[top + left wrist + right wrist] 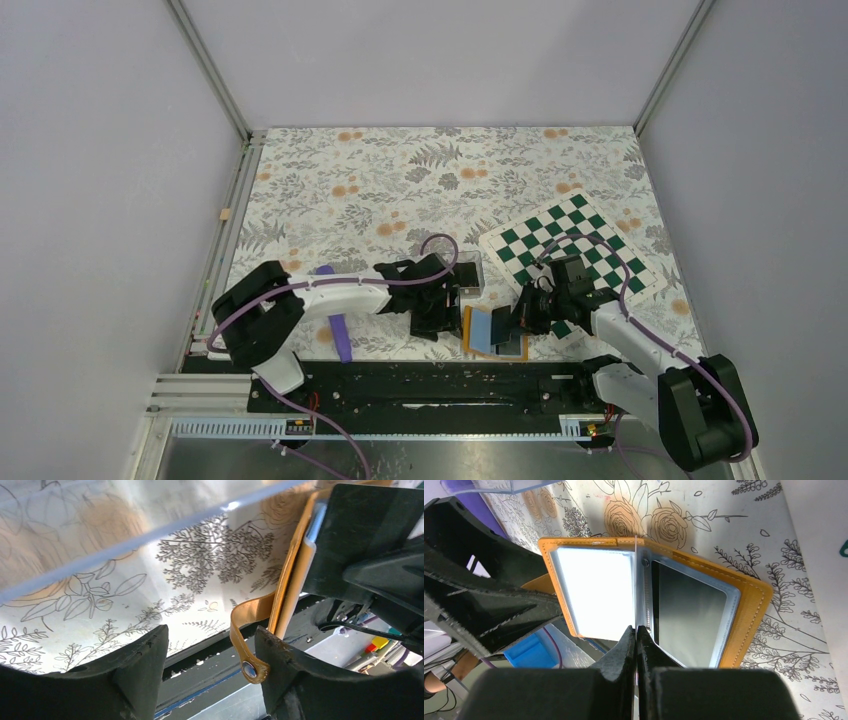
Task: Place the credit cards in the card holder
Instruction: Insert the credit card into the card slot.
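Card holder (751,605) lies open on the floral table (400,190) — right gripper (636,632) pinched together on its clear middle leaf beside a pocketed credit card (689,612) — left gripper (210,640) spread apart, snap strap (247,625) between its fingers.

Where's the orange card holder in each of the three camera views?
Top view: card holder low centre, lying open.
Left wrist: upper right, seen edge-on, its strap hanging down.
Right wrist: centre, open towards the camera.
Shared landmark: the floral tablecloth under it.
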